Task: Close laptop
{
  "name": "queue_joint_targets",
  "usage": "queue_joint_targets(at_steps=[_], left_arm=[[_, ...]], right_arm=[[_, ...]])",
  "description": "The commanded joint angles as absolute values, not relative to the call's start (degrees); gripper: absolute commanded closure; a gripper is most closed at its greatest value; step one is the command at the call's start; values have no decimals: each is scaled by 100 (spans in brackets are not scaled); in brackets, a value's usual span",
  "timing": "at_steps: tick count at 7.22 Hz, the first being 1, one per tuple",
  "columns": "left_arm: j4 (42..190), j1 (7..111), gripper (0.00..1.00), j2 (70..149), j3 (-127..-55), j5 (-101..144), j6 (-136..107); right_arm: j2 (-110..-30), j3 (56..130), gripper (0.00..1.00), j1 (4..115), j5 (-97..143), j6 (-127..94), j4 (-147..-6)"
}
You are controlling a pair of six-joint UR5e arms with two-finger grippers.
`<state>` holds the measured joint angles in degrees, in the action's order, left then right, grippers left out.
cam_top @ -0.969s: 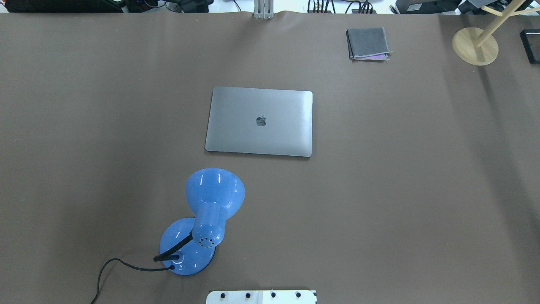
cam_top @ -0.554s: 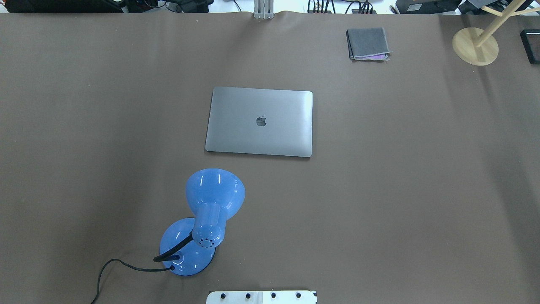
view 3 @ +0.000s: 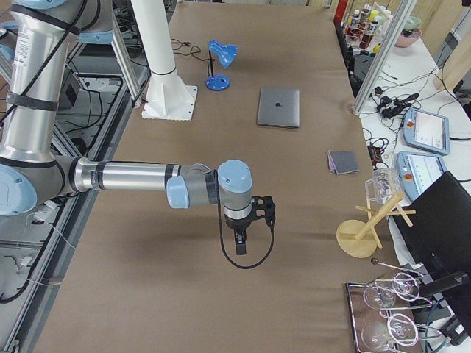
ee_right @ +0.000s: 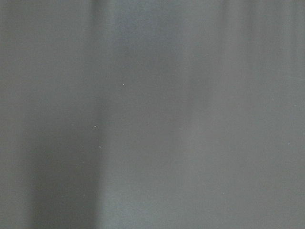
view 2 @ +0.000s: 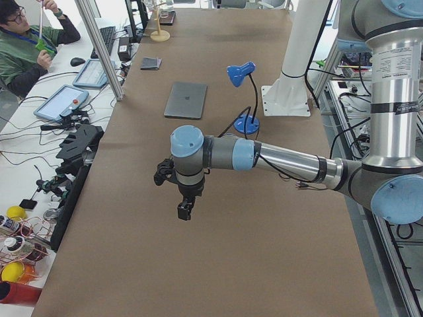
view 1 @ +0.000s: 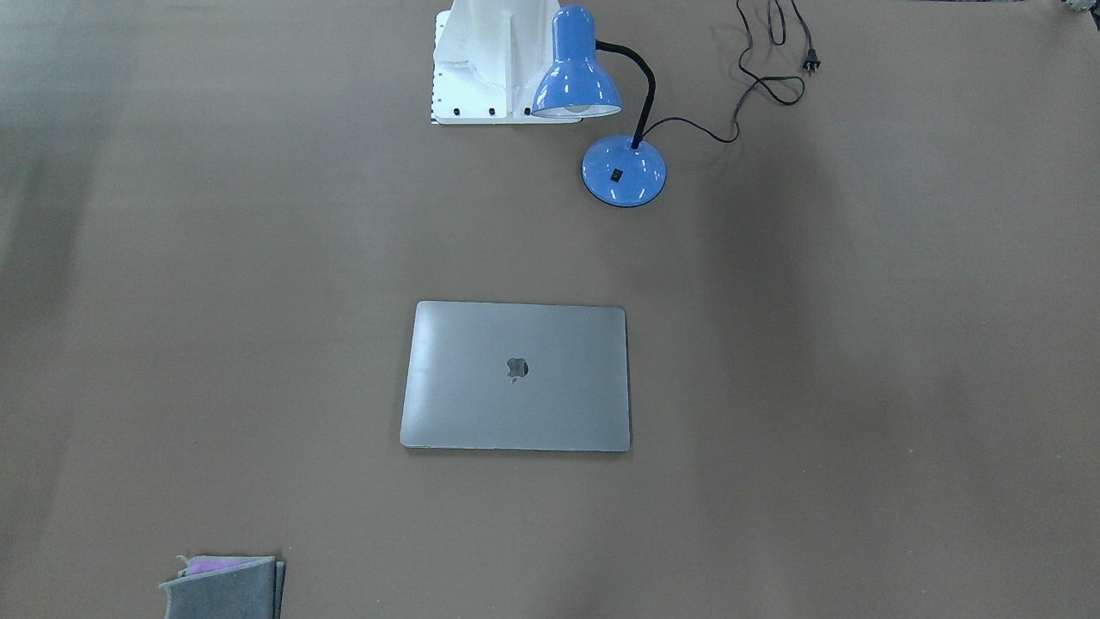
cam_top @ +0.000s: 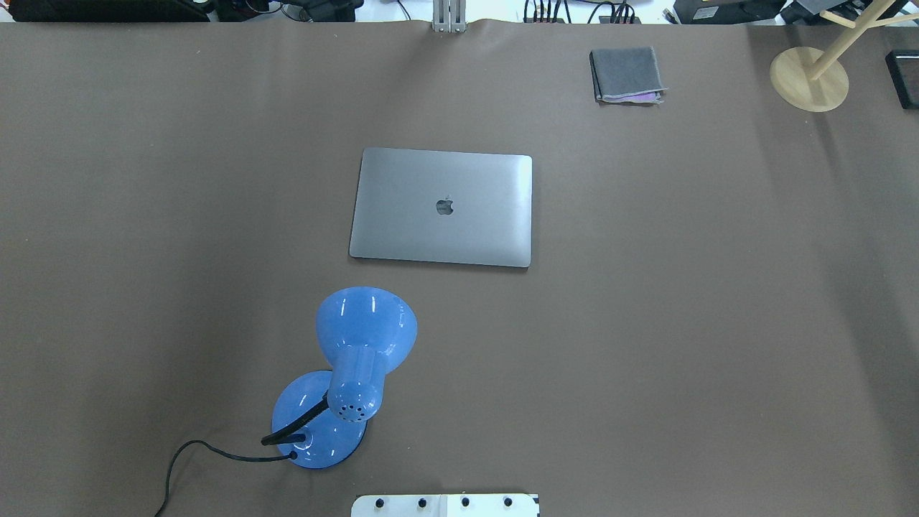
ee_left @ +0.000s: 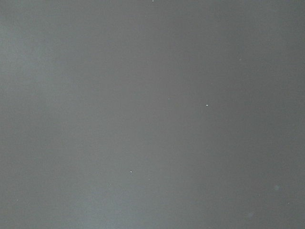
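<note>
The grey-silver laptop (cam_top: 441, 207) lies flat in the middle of the brown table with its lid down and the dark apple logo facing up. It also shows in the front-facing view (view 1: 516, 376), the left view (view 2: 186, 100) and the right view (view 3: 279, 107). My left gripper (view 2: 184, 210) hangs over the table end far from the laptop. My right gripper (view 3: 240, 245) hangs over the opposite table end. Both show only in the side views, so I cannot tell whether they are open or shut. The wrist views show only bare table surface.
A blue desk lamp (cam_top: 344, 373) with a black cord stands near the robot base (cam_top: 445, 505), just in front of the laptop. A folded grey cloth (cam_top: 626, 74) lies at the far right. A wooden stand (cam_top: 809, 77) is at the far right corner.
</note>
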<state>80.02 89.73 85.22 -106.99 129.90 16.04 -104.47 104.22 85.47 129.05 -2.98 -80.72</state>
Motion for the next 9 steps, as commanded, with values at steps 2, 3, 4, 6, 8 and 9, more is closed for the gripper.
queue_joint_targets(at_steps=[2,3,4,6,8,9], left_arm=[[8007,8965,2,8394,-10600,12990,1600],[8007,8965,2,8394,-10591,12982,1600],[7998,8965,2,8394,-10556,12981,1608],[7998,8965,2,8394,-10582,12981,1608],[7998,8974,2,8394,-10582,12981,1608],[7998,8974,2,8385,-10582,12981,1608]], right_arm=[[-10441,10598,0,8368,13113,-282,-8672],[-10450,10835,0,8358,13122,-246,-9101],[-10468,11020,0,8358,13139,-246,-9393],[-10459,11013,0,8350,13140,-246,-9413],[-10441,10995,0,8350,13209,-264,-9396],[-10468,10943,0,8350,13410,-246,-9387]])
